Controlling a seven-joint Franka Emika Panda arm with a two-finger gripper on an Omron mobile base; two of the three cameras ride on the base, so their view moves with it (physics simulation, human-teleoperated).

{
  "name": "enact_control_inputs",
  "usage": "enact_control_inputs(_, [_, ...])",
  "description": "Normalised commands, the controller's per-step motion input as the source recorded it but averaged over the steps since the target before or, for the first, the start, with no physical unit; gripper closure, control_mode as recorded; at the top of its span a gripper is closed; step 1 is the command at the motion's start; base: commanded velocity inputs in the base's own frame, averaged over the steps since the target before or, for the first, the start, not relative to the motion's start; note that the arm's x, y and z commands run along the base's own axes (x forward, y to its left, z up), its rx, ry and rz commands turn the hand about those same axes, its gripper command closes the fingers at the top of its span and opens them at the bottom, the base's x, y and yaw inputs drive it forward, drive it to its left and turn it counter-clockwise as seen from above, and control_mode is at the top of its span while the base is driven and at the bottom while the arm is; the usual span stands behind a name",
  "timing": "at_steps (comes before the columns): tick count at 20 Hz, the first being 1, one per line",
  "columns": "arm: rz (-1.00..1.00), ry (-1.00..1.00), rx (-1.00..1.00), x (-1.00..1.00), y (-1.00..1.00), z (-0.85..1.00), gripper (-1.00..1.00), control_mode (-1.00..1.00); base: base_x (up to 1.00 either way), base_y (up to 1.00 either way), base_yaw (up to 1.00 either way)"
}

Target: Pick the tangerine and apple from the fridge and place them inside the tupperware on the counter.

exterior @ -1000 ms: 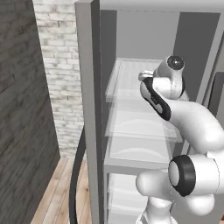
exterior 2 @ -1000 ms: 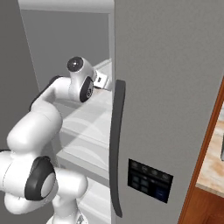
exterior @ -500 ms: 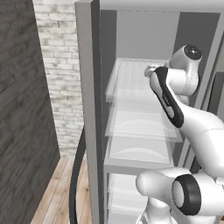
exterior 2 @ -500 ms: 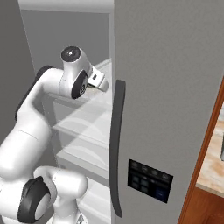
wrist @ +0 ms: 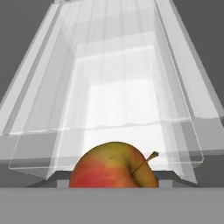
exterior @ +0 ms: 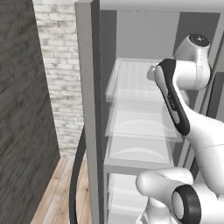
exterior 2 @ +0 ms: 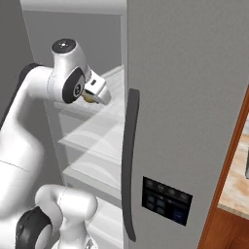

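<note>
The apple, red with a yellowish patch and a short stem, sits close against the hand camera, in front of the fridge's translucent shelves. In the right base view my gripper is held high beside the open fridge compartment, shut on the apple, of which a small part peeks out under the hand. The fridge is tall and grey; its white shelves face me in the left base view. The tangerine and the tupperware are out of view.
The closed fridge door carries a dark vertical handle and a black control panel. A strip of counter over reddish wood shows at far right. The open door's edge stands left of the shelves, before a brick wall.
My arm has lifted and drawn back from the shelves, and the hand has risen with the apple still in its grip. The fridge has not moved.
</note>
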Motion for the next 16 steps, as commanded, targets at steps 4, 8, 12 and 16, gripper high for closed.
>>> enact_control_inputs(4, [0.0,0.0,0.0,-0.25,0.0,-0.02,1.0,1.0,-0.75,0.0,-0.08])
enact_control_inputs(8, [0.0,0.0,0.0,0.0,0.0,0.0,1.0,1.0,-1.0,-0.02,-0.19])
enact_control_inputs(12, [0.0,0.0,0.0,0.0,0.0,0.0,1.0,1.0,-0.83,-0.43,-0.56])
enact_control_inputs(16, [0.0,0.0,0.0,0.0,0.0,0.0,1.0,1.0,-0.59,-0.73,-0.73])
